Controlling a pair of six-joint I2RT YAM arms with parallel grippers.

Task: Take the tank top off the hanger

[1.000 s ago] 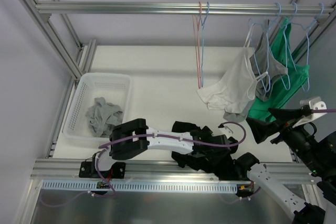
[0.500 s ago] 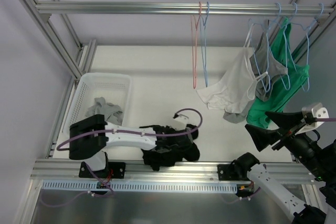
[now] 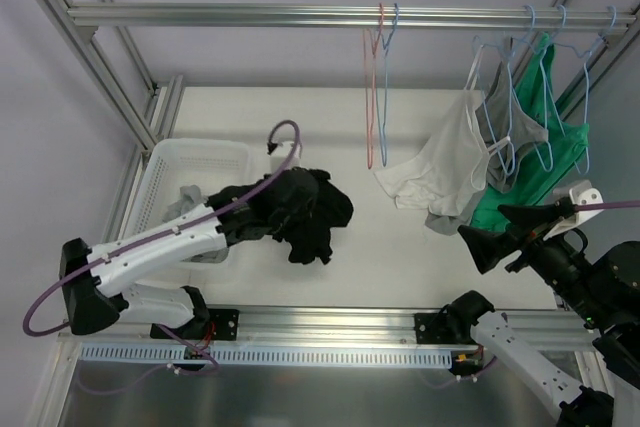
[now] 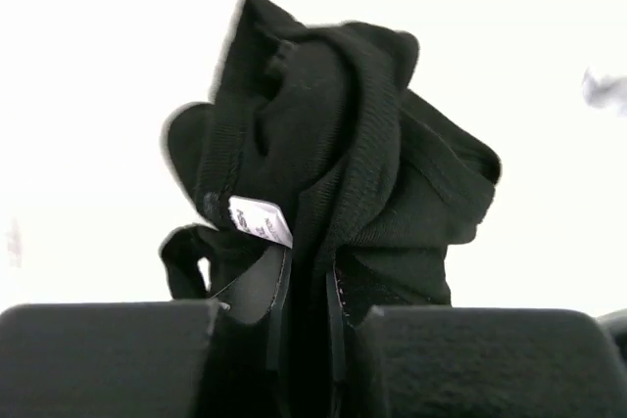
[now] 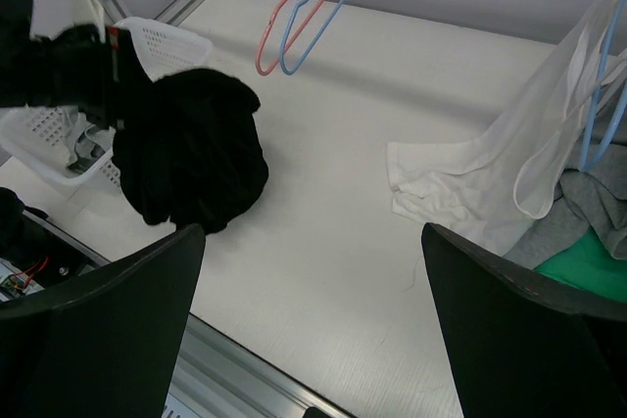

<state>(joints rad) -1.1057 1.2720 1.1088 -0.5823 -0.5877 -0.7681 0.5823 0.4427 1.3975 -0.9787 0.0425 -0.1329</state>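
A bunched black tank top point(image 3: 312, 213) hangs in my left gripper point(image 4: 304, 286), which is shut on a fold of it; its white label point(image 4: 261, 219) shows just above the fingers. It is held over the table beside the white basket point(image 3: 160, 159), and it also appears in the right wrist view as a dark bundle point(image 5: 191, 159). My right gripper point(image 3: 500, 232) stands open and empty at the right, near the hanging clothes. A white tank top point(image 3: 448, 159) droops from a light blue hanger point(image 3: 500, 97) on the rail.
An empty pink hanger point(image 3: 371, 97) and an empty blue hanger point(image 3: 386, 97) hang mid-rail point(image 3: 250, 14). Grey point(image 3: 527, 125) and green point(image 3: 535, 187) tops hang at the right. The basket holds a grey garment point(image 3: 190, 205).
My left gripper has shut on the black tank top and carried it from the near table edge leftward and farther back, beside the basket. The right gripper has shifted only slightly.
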